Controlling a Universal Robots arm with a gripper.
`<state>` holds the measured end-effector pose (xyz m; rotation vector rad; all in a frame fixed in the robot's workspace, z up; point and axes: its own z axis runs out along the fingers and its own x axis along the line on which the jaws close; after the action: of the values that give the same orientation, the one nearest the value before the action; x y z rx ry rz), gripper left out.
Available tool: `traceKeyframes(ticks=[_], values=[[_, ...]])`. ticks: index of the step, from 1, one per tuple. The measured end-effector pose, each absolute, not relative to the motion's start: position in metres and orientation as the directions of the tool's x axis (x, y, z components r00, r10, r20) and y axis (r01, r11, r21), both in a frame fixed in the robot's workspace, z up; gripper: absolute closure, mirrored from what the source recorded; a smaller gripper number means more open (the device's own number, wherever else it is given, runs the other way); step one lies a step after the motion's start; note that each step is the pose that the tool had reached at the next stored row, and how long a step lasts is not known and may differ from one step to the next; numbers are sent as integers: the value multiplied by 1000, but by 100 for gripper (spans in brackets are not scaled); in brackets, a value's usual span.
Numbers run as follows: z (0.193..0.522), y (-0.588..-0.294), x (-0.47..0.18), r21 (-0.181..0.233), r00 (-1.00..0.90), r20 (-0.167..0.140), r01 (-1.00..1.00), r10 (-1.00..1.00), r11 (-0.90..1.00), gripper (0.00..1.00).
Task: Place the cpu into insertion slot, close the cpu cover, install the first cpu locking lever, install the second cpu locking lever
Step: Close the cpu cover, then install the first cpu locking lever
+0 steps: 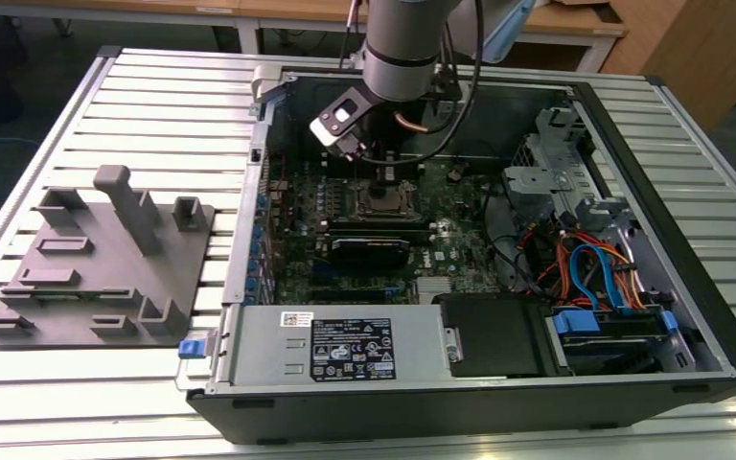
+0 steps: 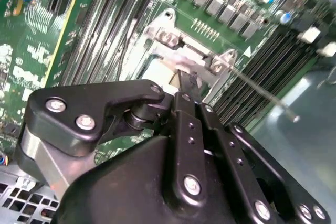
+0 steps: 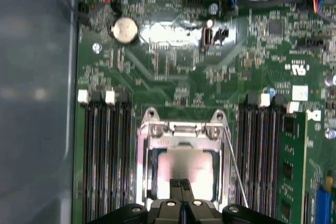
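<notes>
Hovering over one cpu (image 3: 185, 165) framed by one cpu cover (image 3: 157, 140), the fingers (image 3: 177, 187) sit pinched together beside one locking lever (image 3: 236, 166).

The black gripper (image 2: 188, 81) has its fingertips drawn together, pointing down at the silver cpu cover (image 2: 191, 51), which lies on the green motherboard (image 2: 31, 61) between rows of black memory slots (image 2: 118, 19). A thin metal lever (image 2: 262, 95) sticks out from the cover's corner across the slots
</notes>
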<state>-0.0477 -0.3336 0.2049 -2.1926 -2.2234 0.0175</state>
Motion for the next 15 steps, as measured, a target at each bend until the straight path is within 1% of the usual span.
traceKeyframes(ticks=[15], values=[[205,-334,-39,-21,-14,4,1000,1000,14,90]])
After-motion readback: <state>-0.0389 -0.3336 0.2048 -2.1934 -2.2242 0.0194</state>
